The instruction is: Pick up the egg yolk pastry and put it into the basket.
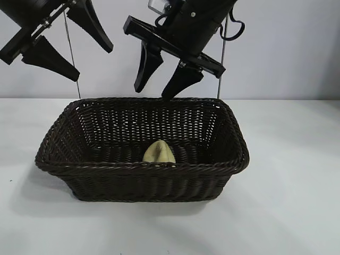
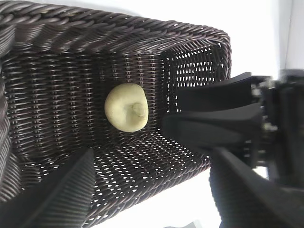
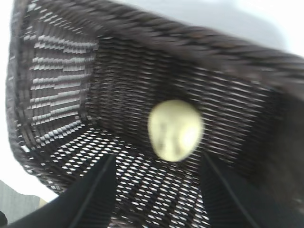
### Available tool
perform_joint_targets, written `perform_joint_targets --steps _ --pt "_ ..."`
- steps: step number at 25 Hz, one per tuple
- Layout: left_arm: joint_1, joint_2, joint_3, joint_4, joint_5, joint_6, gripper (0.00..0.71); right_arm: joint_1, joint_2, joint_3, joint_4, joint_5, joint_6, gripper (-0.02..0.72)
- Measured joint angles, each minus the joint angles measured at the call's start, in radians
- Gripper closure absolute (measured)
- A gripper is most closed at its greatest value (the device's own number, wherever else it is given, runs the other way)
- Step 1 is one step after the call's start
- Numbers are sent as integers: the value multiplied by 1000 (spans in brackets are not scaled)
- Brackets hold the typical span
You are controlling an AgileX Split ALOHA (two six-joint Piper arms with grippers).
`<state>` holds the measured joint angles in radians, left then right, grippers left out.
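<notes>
evidently the egg yolk pastry (image 1: 159,153) sits released, probably upright, on the basket (image 1: 79,166) floor, so the right gripper (image 1: 162,77) hangs spread and empty above it, the left gripper (image 1: 69,50) parked spread aside.

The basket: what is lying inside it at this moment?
Only the egg yolk pastry lies on the floor of the basket. In the exterior view the near rim covers the pastry's bottom edge.

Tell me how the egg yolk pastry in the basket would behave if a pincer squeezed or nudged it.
The egg yolk pastry looks matte and soft, so a firm squeeze would probably dent or crumble it. Its rounded dome with a small peak suggests it could rock or roll when nudged, though the basket's woven floor likely slows it. Being small, it is probably light.
</notes>
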<state>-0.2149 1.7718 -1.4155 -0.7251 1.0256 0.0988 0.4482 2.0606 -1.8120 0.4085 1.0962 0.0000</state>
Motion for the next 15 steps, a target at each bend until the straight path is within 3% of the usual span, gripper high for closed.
perform_joint_targets --steps 7,15 --pt "0 0 0 0 0 0 212 -84 -1 -40 -35 114 7 311" --pt "0 0 0 0 0 0 212 -205 -73 -40 -14 126 -34 311"
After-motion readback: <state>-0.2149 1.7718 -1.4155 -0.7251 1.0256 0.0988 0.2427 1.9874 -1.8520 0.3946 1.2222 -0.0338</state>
